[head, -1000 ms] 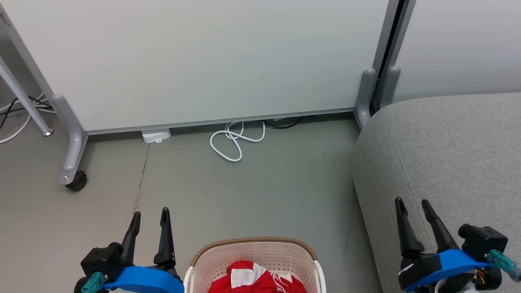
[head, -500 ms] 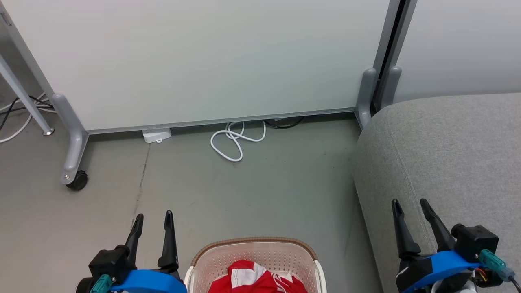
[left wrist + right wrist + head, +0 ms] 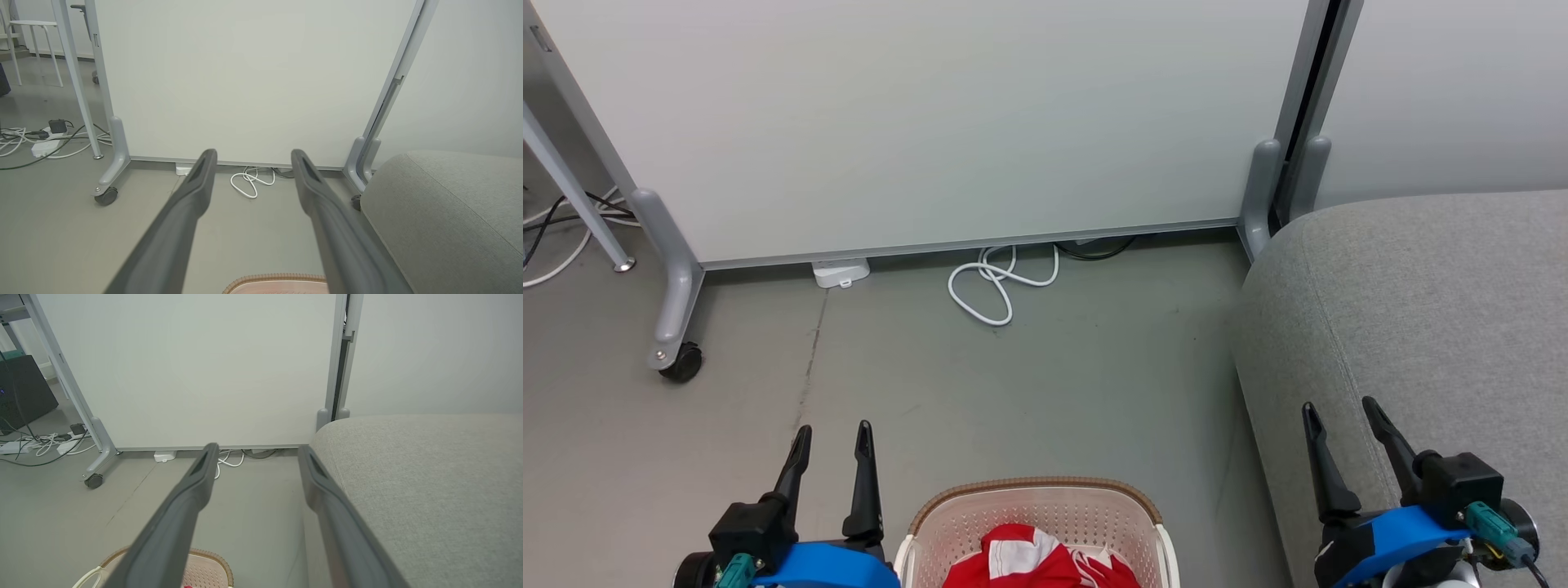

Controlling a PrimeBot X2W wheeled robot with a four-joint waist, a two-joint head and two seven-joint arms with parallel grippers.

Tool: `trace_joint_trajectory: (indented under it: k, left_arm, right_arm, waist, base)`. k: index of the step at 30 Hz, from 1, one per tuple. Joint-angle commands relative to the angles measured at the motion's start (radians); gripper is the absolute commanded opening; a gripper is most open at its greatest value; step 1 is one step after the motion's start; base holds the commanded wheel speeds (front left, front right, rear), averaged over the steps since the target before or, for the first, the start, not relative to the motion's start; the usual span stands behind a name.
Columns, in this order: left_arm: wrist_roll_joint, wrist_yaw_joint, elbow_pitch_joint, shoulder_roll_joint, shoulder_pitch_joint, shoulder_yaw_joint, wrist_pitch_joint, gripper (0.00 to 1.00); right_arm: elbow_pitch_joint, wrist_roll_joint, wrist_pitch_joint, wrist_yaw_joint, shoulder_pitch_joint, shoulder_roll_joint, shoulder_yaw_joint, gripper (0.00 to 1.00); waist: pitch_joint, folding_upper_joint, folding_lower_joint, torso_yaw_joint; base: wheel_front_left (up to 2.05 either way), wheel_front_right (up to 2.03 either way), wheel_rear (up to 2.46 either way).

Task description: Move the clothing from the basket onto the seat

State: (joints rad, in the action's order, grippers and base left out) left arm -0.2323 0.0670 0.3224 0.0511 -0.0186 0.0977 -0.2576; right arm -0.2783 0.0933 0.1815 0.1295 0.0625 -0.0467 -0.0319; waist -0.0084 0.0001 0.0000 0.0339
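The cream-white basket with a brown rim stands on the floor at the bottom middle of the head view. Red and white clothing lies bunched inside it. The grey seat fills the right side. My left gripper hangs open just left of the basket, nothing between its fingers. My right gripper is open above the seat's left edge, also empty. The basket rim peeks in below my left fingers, and the basket's corner shows low in the right wrist view beside the seat.
A white partition panel on grey caster legs stands behind the floor area. A coiled white cable and a small white box lie at its base. More cables trail at far left.
The left gripper has stayed still; the right one has drifted a little leftward. The picture has shifted a touch. Basket and clothing stay put.
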Motion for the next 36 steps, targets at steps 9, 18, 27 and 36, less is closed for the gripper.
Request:
trace_joint_trajectory:
  k: [9,18,27,36]
  left_arm:
    - [0.010,-0.009,-0.004,0.000,-0.004,0.003,-0.009,1.00]
    - [0.003,0.002,0.001,0.000,0.006,-0.002,-0.009,1.00]
    - [0.013,0.017,0.046,0.015,-0.069,0.021,-0.008,1.00]
    - [0.027,0.026,0.178,0.037,-0.157,0.034,-0.008,1.00]
  right_arm:
    - [0.004,-0.014,0.006,0.001,-0.001,-0.006,0.002,1.00]
    - [0.005,-0.005,0.005,0.001,-0.007,-0.006,0.010,1.00]
    - [0.025,-0.003,-0.001,0.001,0.024,-0.006,0.042,1.00]
    - [0.053,0.007,0.016,0.001,0.092,-0.005,0.109,1.00]
  waist:
    - [0.002,-0.0001,0.0000,0.003]
    - [0.002,-0.0001,0.0000,0.004]
    - [0.068,-0.0001,0.0000,-0.048]
    - [0.221,-0.0001,0.0000,-0.183]
  base:
    - [0.00,0.00,0.00]
    - [0.00,0.00,0.00]
    - [0.00,0.00,0.00]
    - [0.00,0.00,0.00]
